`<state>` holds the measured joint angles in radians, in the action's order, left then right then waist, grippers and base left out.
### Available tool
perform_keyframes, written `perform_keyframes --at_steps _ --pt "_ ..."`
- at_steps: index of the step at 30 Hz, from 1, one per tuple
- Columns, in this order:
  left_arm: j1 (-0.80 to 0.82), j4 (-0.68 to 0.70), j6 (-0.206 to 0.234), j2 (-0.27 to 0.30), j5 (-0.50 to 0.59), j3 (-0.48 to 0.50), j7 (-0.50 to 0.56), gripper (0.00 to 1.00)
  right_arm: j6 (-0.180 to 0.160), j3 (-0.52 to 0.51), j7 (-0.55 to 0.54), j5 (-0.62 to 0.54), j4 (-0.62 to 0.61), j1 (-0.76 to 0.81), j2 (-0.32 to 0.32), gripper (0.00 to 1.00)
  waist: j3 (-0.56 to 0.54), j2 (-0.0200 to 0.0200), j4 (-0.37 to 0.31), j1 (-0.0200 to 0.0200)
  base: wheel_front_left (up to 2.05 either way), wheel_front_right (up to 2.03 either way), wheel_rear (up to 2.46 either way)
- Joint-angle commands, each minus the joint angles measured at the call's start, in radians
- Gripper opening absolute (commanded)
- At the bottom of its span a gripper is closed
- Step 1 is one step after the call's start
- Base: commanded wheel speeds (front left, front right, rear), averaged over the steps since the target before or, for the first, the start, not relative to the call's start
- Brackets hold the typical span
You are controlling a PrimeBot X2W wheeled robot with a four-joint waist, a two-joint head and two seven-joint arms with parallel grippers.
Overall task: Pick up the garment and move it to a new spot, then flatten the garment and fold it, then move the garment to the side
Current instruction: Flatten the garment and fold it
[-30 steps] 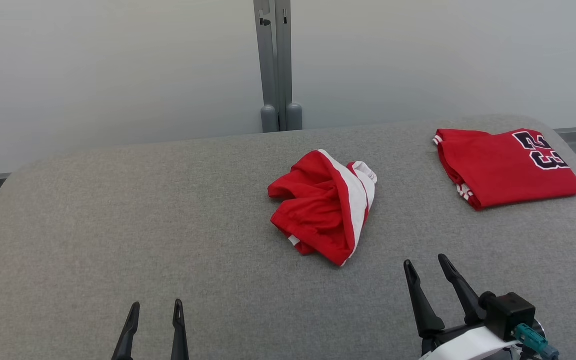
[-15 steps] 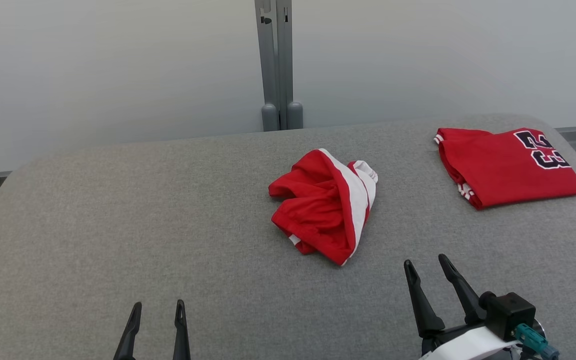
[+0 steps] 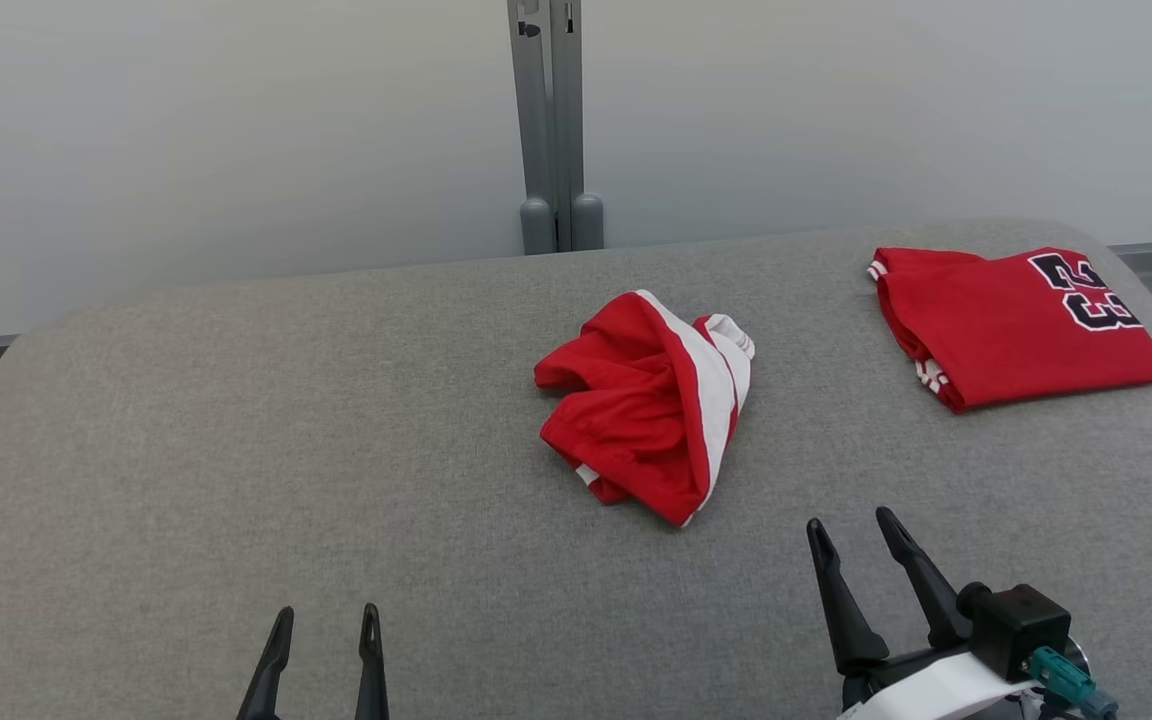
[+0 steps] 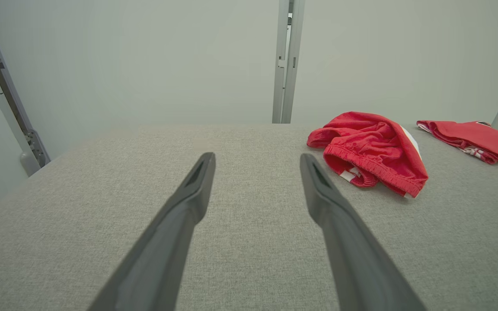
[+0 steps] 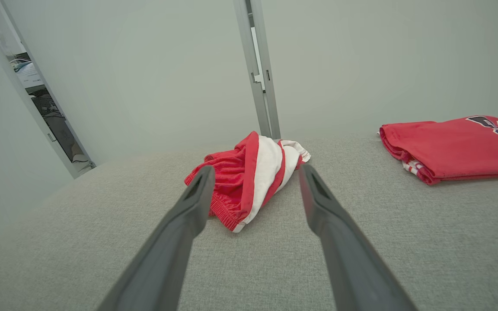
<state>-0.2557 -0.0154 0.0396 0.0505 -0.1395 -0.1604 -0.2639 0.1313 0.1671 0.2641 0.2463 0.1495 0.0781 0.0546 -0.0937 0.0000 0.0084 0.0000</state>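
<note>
A crumpled red garment with a white stripe (image 3: 651, 405) lies in a heap near the middle of the grey padded table (image 3: 236, 450). It also shows to the right in the left wrist view (image 4: 370, 151) and straight ahead in the right wrist view (image 5: 249, 177). My left gripper (image 3: 326, 620) hovers open near the front edge, well left of the heap. Open and empty as well, my right gripper (image 3: 851, 525) sits just in front and right of the garment, apart from it.
A folded red jersey with dark numbers (image 3: 1016, 325) lies at the table's far right (image 5: 452, 147). A grey vertical post (image 3: 551, 120) stands behind the table against a pale wall. The table's left half is bare cloth.
The head camera has tilted slightly, shifting the scene up a little. The left gripper has edged a bit to the right. The garment and right gripper stay as they were.
</note>
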Motion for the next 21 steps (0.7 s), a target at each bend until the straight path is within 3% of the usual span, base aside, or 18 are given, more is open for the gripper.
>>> perform_keyframes --at_steps 1,12,21 --pt "0.007 -0.004 -0.005 0.000 0.003 -0.001 0.000 1.00 -0.001 0.002 0.000 0.003 -0.005 -0.001 0.003 1.00 0.005 0.0000 -0.005 0.0000 0.00 0.00 0.00" --pt "0.074 -0.056 -0.046 0.000 0.033 -0.068 0.000 1.00 -0.001 -0.001 0.000 0.005 -0.014 -0.017 0.018 1.00 0.073 0.0000 -0.039 0.0000 0.00 0.00 0.00" --pt "0.230 -0.148 -0.094 0.002 0.050 -0.210 0.000 1.00 -0.001 0.001 0.000 0.005 -0.042 -0.074 0.038 1.00 0.208 0.0000 -0.092 0.0000 0.00 0.00 0.00"
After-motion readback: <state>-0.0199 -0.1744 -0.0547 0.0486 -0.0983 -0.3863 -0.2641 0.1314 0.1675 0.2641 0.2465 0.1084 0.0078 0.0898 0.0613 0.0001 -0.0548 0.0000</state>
